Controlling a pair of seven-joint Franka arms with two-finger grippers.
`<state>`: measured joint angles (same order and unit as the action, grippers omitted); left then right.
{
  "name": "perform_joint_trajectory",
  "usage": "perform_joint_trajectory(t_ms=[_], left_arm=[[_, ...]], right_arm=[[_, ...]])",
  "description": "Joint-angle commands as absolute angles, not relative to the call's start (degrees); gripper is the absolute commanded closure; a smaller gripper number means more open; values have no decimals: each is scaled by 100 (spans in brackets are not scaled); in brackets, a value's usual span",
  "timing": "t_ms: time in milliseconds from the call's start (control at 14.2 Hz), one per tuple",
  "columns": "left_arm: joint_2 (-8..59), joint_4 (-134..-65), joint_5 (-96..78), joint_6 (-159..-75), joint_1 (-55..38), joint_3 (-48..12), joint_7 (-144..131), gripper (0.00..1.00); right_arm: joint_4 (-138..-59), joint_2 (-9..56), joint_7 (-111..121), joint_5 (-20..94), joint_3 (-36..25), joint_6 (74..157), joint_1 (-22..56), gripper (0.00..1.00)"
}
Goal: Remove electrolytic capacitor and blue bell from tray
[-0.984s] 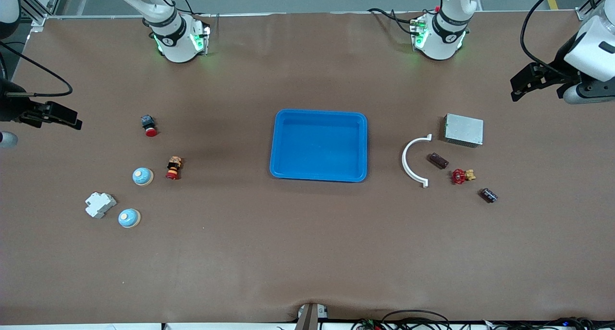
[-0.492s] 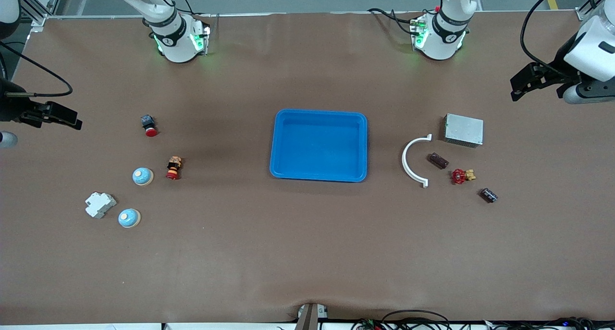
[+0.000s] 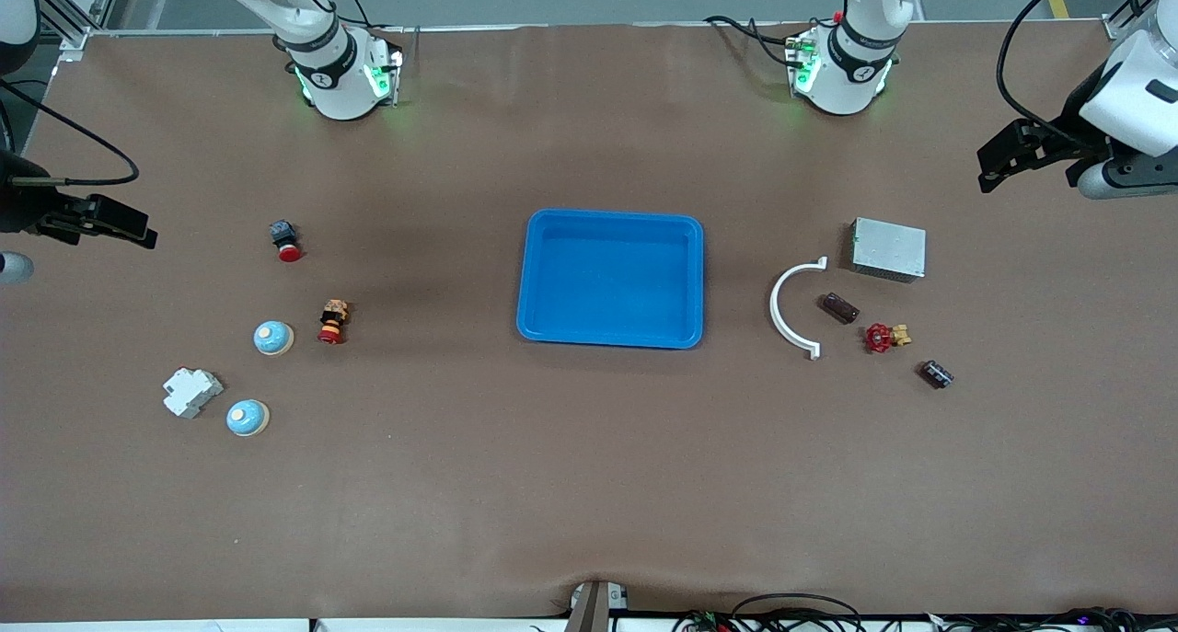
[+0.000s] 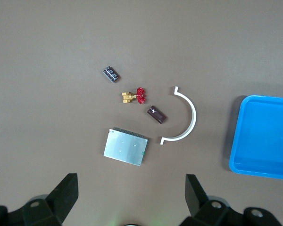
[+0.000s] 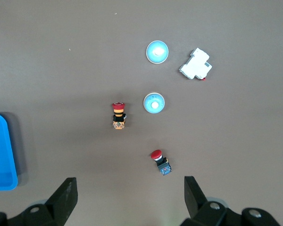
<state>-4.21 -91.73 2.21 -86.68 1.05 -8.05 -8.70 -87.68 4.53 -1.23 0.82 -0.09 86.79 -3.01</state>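
A black cylindrical capacitor [image 3: 937,373] lies on the table toward the left arm's end; it also shows in the left wrist view [image 4: 111,74]. Two light blue dome bells [image 3: 273,338] [image 3: 247,418] sit toward the right arm's end, and both show in the right wrist view [image 5: 154,103] [image 5: 157,52]. A blue tray [image 3: 534,282] stands in the middle, with nothing in it. My left gripper [image 3: 998,158] hangs open and empty over the table's left-arm end. My right gripper [image 3: 129,225] hangs open and empty over the right-arm end.
Near the capacitor lie a dark brown cylinder [image 3: 839,307], a red-handled brass valve [image 3: 883,338], a white curved bracket [image 3: 782,310] and a metal box [image 3: 888,248]. Near the bells lie a white breaker [image 3: 191,392] and two red push buttons [image 3: 285,240] [image 3: 332,322].
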Motion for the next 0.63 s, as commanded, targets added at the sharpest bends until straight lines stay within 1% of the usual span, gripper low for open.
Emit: perform_joint_trajectory(t_ms=[0,562], left_arm=[[-404,-9062,220,-8552,114,-791,-791,0],[-413,-9027,220,-8552,105,-800,-791,0]], right_arm=[[-8921,281,-193,97,-9,8710,-316,0],[-8930,281,-193,97,-9,8728,-316,0]])
